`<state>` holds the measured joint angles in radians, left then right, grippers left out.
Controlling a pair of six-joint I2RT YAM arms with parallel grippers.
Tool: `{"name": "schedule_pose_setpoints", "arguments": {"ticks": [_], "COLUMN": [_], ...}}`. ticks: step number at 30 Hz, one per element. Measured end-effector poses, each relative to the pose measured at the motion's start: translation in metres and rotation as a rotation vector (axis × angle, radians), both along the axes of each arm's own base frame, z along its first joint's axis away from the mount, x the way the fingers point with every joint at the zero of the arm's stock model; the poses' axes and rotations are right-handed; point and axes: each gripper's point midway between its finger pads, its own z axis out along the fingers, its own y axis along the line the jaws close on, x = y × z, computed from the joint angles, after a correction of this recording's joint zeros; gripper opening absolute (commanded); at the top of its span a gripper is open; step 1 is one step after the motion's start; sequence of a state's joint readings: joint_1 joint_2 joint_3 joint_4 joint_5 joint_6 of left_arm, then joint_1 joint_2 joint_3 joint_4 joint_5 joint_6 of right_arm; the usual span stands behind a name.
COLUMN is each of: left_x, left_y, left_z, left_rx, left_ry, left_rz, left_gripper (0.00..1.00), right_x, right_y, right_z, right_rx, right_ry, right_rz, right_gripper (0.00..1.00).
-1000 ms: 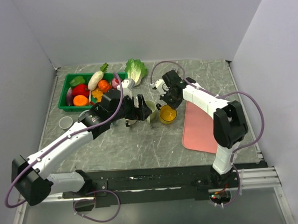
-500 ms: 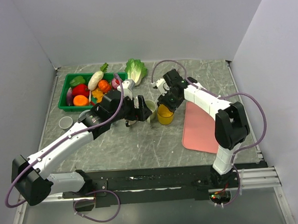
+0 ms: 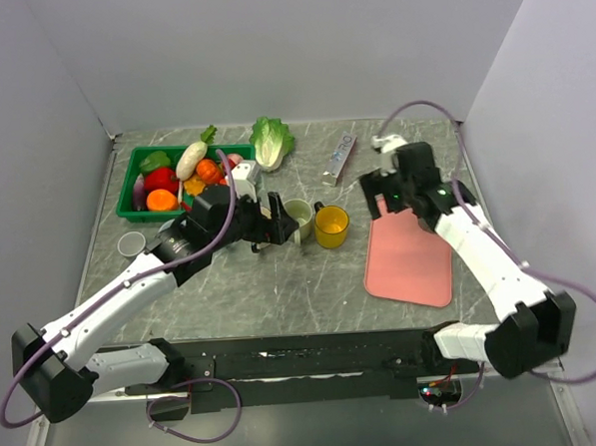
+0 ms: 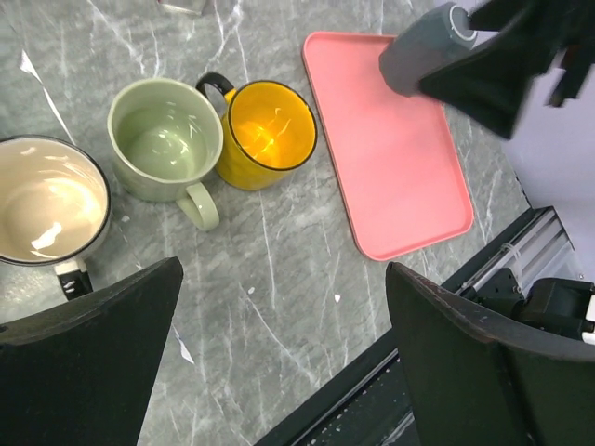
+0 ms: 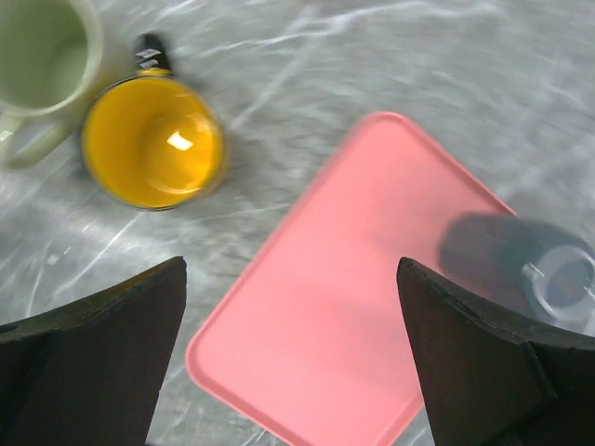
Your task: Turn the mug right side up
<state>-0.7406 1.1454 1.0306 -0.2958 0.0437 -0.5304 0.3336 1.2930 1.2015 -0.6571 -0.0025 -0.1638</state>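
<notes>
The yellow mug (image 3: 331, 225) stands upright on the table, mouth up, black handle pointing away; it also shows in the left wrist view (image 4: 270, 135) and the right wrist view (image 5: 152, 141). To its left stands a green mug (image 3: 299, 216) (image 4: 165, 137), and a cream mug (image 4: 46, 209) beyond that, both mouth up. My right gripper (image 3: 388, 190) (image 5: 290, 265) hangs open and empty over the pink tray (image 5: 372, 297), well apart from the yellow mug. Above the table just left of the mugs, my left gripper (image 3: 276, 222) (image 4: 284, 268) is open, holding nothing.
A green bin (image 3: 138, 163) of toy vegetables sits at the back left, with a lettuce (image 3: 271, 139) beside it. A silver packet (image 3: 341, 158) lies at the back centre. A small grey dish (image 3: 131, 243) is at the left. The pink tray (image 3: 410, 262) lies right of the mugs.
My right gripper opened, let go of the yellow mug and drew back to the right over the pink tray. The mug now stands free. The left arm barely shifted.
</notes>
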Motion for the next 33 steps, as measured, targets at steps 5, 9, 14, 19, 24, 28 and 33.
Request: {"name": "schedule_pose_setpoints", "arguments": {"ticks": [5, 9, 14, 19, 24, 28, 33], "left_x": [0.0, -0.002, -0.007, -0.008, -0.009, -0.011, -0.013], "left_y": [0.004, 0.007, 0.011, 0.012, 0.013, 0.016, 0.017], "left_z": [0.007, 0.009, 0.01, 0.005, 0.0, 0.006, 0.011], "left_rx": [0.003, -0.006, -0.021, -0.025, -0.014, -0.011, -0.007], "left_ry": [-0.035, -0.045, -0.061, -0.065, -0.064, -0.09, -0.118], "left_rz": [0.005, 0.006, 0.005, 0.004, 0.002, -0.006, -0.022], "left_gripper": [0.96, 0.96, 0.96, 0.96, 0.96, 0.96, 0.96], "right_x": [-0.005, -0.008, -0.017, -0.025, -0.031, -0.035, -0.035], "right_y": [-0.063, -0.106, -0.129, -0.138, -0.164, -0.167, -0.176], "right_z": [0.015, 0.014, -0.002, -0.012, -0.018, -0.036, -0.064], "right_rx": [0.006, -0.003, 0.001, -0.02, -0.08, -0.133, -0.172], "right_ry": [-0.063, -0.069, -0.019, 0.029, 0.041, 0.076, 0.152], "right_rz": [-0.254, -0.449, -0.511, -0.491, -0.519, -0.458, -0.391], "right_gripper": [1.0, 0.98, 0.97, 0.98, 0.98, 0.98, 0.97]}}
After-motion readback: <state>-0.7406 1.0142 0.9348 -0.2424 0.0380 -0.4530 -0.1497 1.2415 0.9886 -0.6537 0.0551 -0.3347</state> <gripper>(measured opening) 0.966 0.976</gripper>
